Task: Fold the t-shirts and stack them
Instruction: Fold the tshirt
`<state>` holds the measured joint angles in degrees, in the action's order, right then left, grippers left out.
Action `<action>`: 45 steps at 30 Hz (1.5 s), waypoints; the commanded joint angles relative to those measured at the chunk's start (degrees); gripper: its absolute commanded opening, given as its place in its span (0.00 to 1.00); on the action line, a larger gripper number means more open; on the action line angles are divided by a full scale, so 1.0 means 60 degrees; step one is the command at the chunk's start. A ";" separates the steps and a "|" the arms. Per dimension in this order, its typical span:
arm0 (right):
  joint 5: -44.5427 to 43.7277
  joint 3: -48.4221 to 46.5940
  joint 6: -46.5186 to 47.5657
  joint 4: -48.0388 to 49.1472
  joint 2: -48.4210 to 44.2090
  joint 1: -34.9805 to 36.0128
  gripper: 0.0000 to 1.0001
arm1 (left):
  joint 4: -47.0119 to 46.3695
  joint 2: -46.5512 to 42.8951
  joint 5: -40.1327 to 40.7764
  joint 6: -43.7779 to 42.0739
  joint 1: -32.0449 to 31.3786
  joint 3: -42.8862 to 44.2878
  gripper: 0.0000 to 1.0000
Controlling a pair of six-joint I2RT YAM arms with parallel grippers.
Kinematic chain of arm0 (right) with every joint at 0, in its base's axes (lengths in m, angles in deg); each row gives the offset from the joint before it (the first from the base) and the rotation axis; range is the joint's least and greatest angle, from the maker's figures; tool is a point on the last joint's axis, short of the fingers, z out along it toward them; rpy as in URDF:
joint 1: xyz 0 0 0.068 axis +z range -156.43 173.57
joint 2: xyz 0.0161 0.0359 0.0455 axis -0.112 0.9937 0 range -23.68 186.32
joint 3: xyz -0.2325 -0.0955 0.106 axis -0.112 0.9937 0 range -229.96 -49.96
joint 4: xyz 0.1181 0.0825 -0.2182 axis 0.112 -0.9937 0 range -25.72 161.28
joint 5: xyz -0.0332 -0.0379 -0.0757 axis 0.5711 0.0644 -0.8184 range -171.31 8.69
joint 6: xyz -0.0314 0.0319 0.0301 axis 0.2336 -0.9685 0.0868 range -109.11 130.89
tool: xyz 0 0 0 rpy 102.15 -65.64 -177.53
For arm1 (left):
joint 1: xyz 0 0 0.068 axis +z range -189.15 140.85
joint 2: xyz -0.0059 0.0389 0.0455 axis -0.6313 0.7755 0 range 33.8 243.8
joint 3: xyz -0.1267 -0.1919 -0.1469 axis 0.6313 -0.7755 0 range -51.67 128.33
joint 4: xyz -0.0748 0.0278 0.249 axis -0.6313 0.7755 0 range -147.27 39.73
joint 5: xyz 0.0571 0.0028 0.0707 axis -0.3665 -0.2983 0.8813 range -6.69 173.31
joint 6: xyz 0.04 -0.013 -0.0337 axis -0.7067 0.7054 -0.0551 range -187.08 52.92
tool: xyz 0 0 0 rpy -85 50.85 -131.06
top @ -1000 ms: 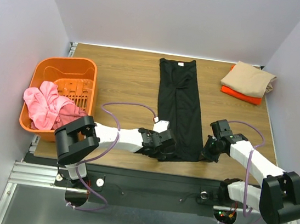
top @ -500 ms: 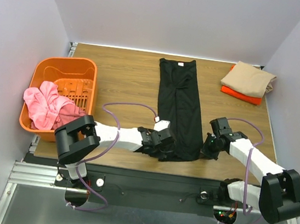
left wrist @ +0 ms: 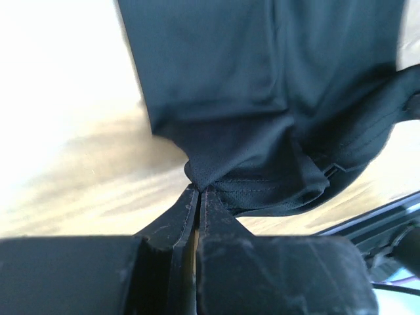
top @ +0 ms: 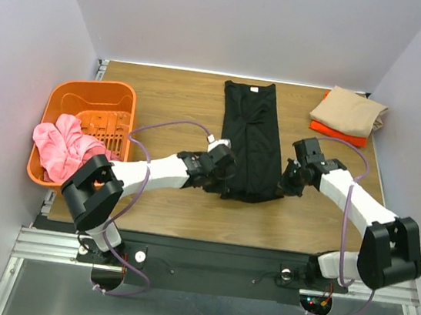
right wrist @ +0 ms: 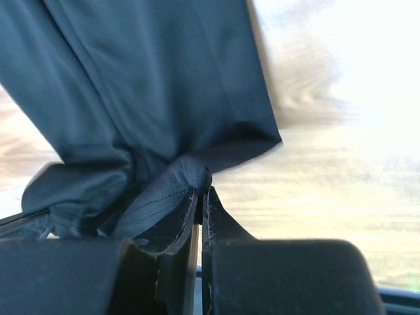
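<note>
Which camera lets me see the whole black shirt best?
The top external camera: the whole black t-shirt shows, end to end. The wrist views show only the shirt's lower part, pinched by the left gripper and the right gripper.

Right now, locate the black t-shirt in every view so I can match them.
Top external: black t-shirt lies lengthwise mid-table, near hem bunched between both arms.
Left wrist: black t-shirt fills upper right, hem pinched in the left gripper.
Right wrist: black t-shirt fills upper left, hem pinched in the right gripper.
Shared landmark: the wooden table under it.
</note>
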<state>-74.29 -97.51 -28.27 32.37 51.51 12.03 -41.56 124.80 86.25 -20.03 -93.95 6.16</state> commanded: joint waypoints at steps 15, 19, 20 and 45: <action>-0.1580 -0.4685 0.1047 0.0099 0.3916 0.0073 0.00 | 0.1088 0.1910 -0.0827 -0.2274 0.2293 0.3603 0.00; -0.1889 -0.5784 0.1325 0.0085 0.4794 0.0000 0.00 | 0.1308 0.2585 -0.0973 -0.2523 0.2776 0.4424 0.00; -0.1903 -0.5974 0.1369 0.0085 0.5159 -0.0029 0.00 | 0.1323 0.2718 -0.1017 -0.2582 0.2864 0.4773 0.00; -0.1230 -1.0342 0.1824 -0.0311 0.8574 -0.1260 0.00 | 0.2319 0.6058 -0.2086 -0.3212 0.4344 0.9405 0.00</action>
<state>-82.31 -156.54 -18.26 30.66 101.20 5.42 -28.56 160.82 75.21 -38.31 -68.80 58.46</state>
